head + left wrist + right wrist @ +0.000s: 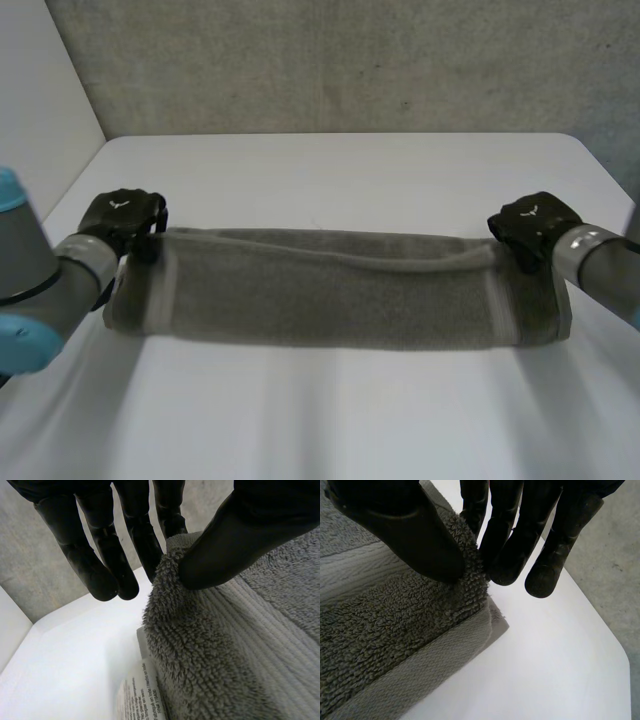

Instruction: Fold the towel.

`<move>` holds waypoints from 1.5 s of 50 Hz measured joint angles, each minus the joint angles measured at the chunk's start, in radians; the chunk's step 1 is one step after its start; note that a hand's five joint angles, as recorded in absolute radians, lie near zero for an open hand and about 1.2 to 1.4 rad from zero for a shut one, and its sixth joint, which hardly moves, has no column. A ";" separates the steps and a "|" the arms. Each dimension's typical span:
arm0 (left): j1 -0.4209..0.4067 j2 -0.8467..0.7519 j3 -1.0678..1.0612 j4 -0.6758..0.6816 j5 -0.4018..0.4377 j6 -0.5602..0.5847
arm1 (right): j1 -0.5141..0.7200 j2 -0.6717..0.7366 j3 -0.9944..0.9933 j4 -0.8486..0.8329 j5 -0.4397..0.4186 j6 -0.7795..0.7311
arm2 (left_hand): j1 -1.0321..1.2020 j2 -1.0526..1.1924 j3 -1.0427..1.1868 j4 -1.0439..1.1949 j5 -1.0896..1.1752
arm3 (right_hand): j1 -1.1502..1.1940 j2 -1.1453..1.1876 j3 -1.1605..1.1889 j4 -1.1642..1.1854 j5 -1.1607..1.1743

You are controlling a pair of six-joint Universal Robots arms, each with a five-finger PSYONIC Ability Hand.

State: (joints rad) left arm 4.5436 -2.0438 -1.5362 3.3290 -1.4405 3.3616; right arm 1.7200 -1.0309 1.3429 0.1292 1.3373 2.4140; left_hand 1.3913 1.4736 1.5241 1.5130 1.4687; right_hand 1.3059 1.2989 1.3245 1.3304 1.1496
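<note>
The left hand [122, 218] pinches the towel [330, 295] by its far left corner, between thumb and fingers. The right hand [530, 225] pinches the far right corner likewise.

Towel [330, 300]: looped terry cloth, ribbed bands; table [330, 180] smooth, seemingly matt.

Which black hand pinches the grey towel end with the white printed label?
The black left hand: the white printed label pokes out beneath its grey towel corner.
</note>
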 measured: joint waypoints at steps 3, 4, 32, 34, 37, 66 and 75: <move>-0.016 -0.094 0.099 -0.009 -0.024 0.000 | 0.026 0.076 -0.087 0.001 0.047 0.008 | 0.000 0.000 0.000 0.000 0.000 | 0.000 0.000 0.000 0.000 0.000; -0.022 -0.133 0.141 -0.013 -0.031 0.000 | 0.035 0.105 -0.123 0.000 0.062 0.010 | 0.000 0.000 0.000 0.000 0.000 | 0.000 0.000 0.000 0.000 0.000; -0.134 -0.453 0.557 -0.095 -0.136 0.000 | 0.113 0.427 -0.521 0.000 0.270 0.010 | -0.769 -0.856 -0.912 -0.890 -0.868 | -0.945 -0.961 -0.967 -0.977 -0.961; -0.138 -0.433 0.552 -0.116 -0.137 0.000 | 0.116 0.416 -0.513 0.001 0.271 0.011 | -0.769 -0.856 -0.912 -0.890 -0.869 | -0.943 -0.961 -0.957 -0.962 -0.934; -0.140 -0.399 0.539 -0.140 -0.139 -0.001 | 0.121 0.393 -0.495 0.002 0.270 0.013 | -0.772 -0.857 -0.914 -0.890 -0.871 | -0.943 -0.961 -0.957 -0.962 -0.940; -0.077 0.235 -0.184 0.001 -0.169 -0.071 | 0.055 -0.260 0.304 -0.134 0.134 0.110 | -0.854 -0.944 -1.007 -0.959 -0.963 | -0.937 -0.956 -0.953 -0.954 -0.921; -0.077 0.243 -0.306 0.183 -0.168 -0.092 | -0.010 -0.214 0.415 -0.231 0.117 0.106 | -0.899 -0.981 -1.047 -1.018 -1.004 | -0.755 -0.751 -0.774 -0.783 -0.769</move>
State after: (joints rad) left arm 4.4670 -1.8010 -1.8422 3.5116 -1.6084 3.2693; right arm 1.7099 -1.2444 1.7577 -0.1015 1.4546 2.5199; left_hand 0.4923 0.4928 0.4775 0.4954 0.4647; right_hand 0.5507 0.5479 0.5503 0.5476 0.3805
